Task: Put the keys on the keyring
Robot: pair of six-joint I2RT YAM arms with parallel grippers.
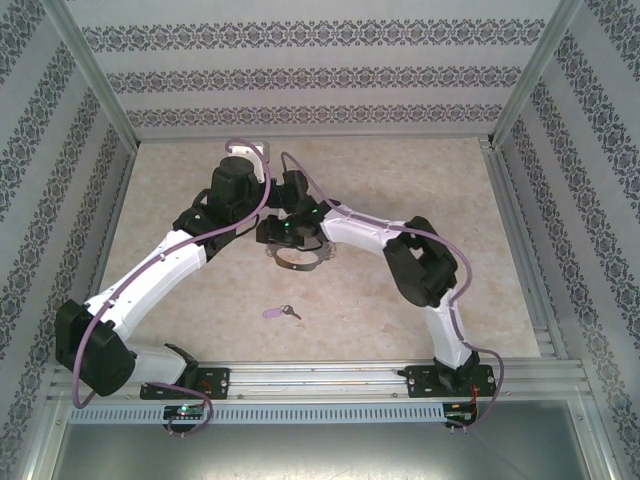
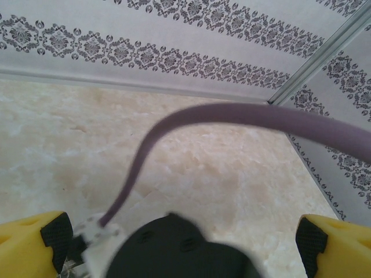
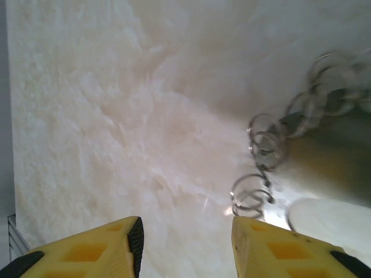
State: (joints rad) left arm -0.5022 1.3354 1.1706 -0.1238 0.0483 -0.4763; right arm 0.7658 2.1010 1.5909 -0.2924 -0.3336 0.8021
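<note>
The key (image 1: 281, 313), with a lilac tag and a dark head and blade, lies alone on the table, nearer the front than both grippers. The keyring (image 1: 298, 262) sits at the table's middle, right under the two wrists where the arms meet. In the right wrist view its chain of small silvery loops (image 3: 258, 174) curls just beyond and beside the right-hand finger, outside the jaws. My right gripper (image 3: 186, 231) is open, with bare table between its fingers. My left gripper (image 2: 179, 243) is wide open, looking over a black part of the right arm (image 2: 179, 255).
A purple cable (image 2: 232, 116) arcs across the left wrist view. Patterned walls (image 1: 320, 80) close in the marble-look table (image 1: 400, 180) at the back and both sides. An aluminium rail (image 1: 330, 375) with the arm bases runs along the front edge.
</note>
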